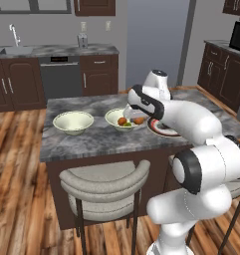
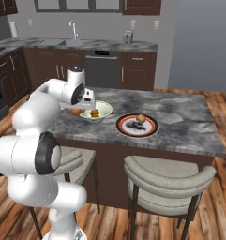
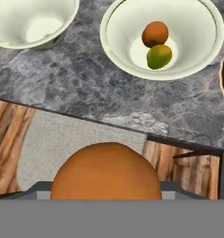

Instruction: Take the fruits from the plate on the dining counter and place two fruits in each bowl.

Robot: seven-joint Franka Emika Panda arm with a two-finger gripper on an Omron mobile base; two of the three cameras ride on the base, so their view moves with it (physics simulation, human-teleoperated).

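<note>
Filling the lower middle of the hand view, an orange fruit sits clenched in the hand, whose dark fingertips flank it; in the right base view that fruit hangs at the near edge of the grey marbled table, just beside the right-hand bowl; this bowl holds two fruits, a reddish-brown one touching a yellow-green one; the other cream bowl stands to its left, apart from it; the red-ringed plate lies to the right of the bowls with one small fruit on it; two grey padded stools stand against the near side.
</note>
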